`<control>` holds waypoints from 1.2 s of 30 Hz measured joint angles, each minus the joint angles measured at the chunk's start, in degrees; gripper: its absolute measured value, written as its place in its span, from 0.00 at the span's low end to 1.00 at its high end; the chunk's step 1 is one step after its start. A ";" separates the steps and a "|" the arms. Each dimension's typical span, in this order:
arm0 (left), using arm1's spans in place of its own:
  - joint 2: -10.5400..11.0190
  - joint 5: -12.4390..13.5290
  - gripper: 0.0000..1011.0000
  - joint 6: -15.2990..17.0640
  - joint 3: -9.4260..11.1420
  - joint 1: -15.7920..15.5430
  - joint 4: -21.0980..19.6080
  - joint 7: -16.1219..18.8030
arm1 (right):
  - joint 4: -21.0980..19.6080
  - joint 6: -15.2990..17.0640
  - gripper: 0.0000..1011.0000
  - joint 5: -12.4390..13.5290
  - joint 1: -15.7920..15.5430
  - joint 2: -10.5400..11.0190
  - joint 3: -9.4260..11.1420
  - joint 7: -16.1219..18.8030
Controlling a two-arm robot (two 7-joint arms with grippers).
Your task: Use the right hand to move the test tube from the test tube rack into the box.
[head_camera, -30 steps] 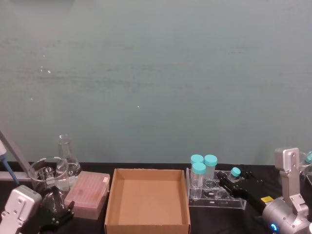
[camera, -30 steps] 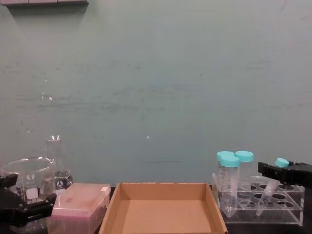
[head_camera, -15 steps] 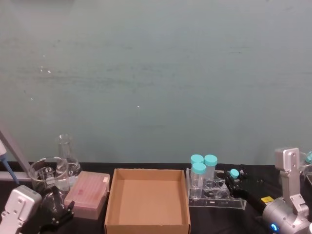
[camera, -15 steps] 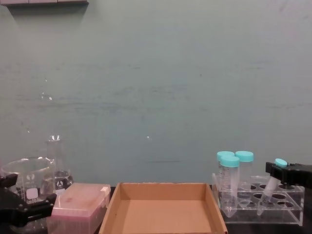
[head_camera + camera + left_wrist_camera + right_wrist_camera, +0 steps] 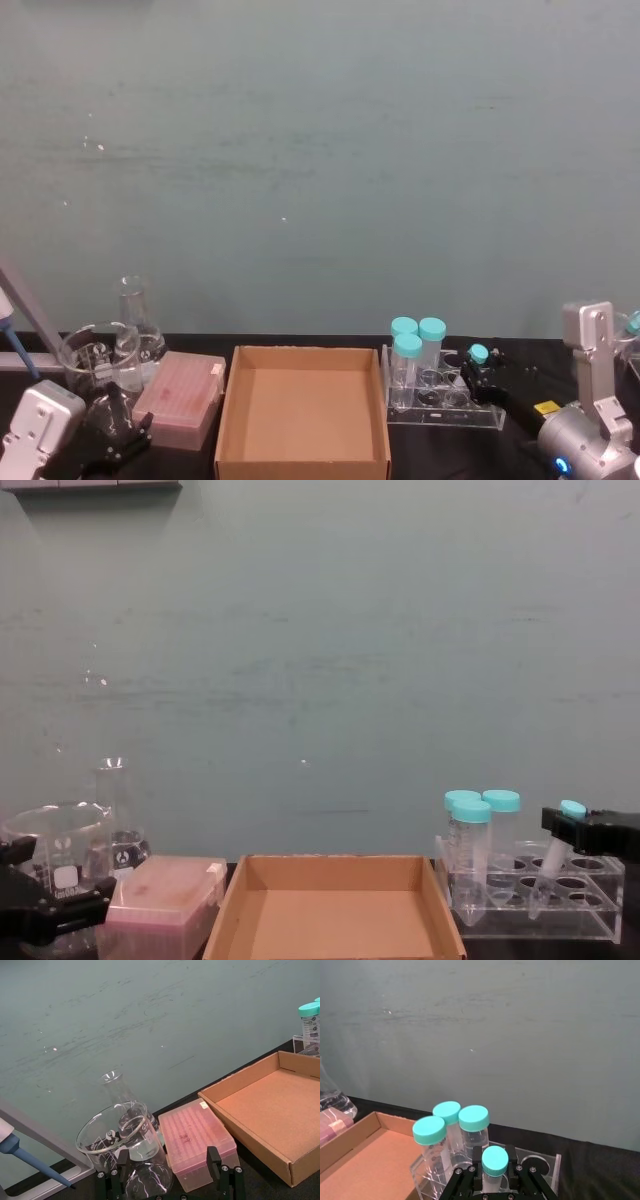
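The test tube [image 5: 553,863], slim with a small teal cap, leans in the clear test tube rack [image 5: 590,922] with its tip still down among the holes. My right gripper [image 5: 574,826] is shut on it just under the cap. In the right wrist view the fingers [image 5: 469,1180] flank the test tube [image 5: 495,1161]. From the head view, the right gripper [image 5: 479,369] sits over the rack [image 5: 440,412]. The brown cardboard box [image 5: 300,458] stands just left of the rack and holds nothing. My left gripper [image 5: 115,432] rests open at the near left.
Three wider teal-capped tubes [image 5: 418,342] stand at the rack's left end, close to the box wall. A pink-tinted box [image 5: 180,395], a glass beaker [image 5: 95,355], a flask [image 5: 135,318] and a pipette [image 5: 15,335] crowd the left side.
My right gripper has closed on the test tube, which now leans a little less. The left arm has stayed still.
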 joint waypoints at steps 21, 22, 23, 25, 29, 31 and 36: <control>0.00 0.00 0.99 0.00 0.00 0.00 0.00 0.00 | -14.18 1.79 0.27 0.03 -4.87 1.73 4.02 1.78; 0.00 0.00 0.99 0.00 0.00 0.00 0.00 0.00 | -14.77 1.81 0.27 0.09 -4.98 1.85 4.07 1.93; 0.00 0.00 0.99 0.00 0.00 0.00 0.00 0.00 | -15.35 1.82 0.27 0.18 -5.04 1.98 4.10 2.09; 0.00 0.00 0.99 0.00 0.00 0.00 0.00 0.00 | -16.71 1.79 0.27 0.47 -4.97 2.36 4.13 2.87; 0.00 0.00 0.99 0.00 0.00 0.00 0.00 0.00 | -18.11 1.57 0.27 0.99 -4.13 2.81 3.74 4.58; 0.00 0.00 0.99 0.00 0.00 0.00 0.00 0.00 | -18.46 1.41 0.27 1.29 -3.43 2.89 3.40 5.36; 0.00 0.00 0.99 0.00 0.00 0.00 0.00 0.00 | -18.93 0.77 0.27 2.03 0.34 2.55 1.00 8.36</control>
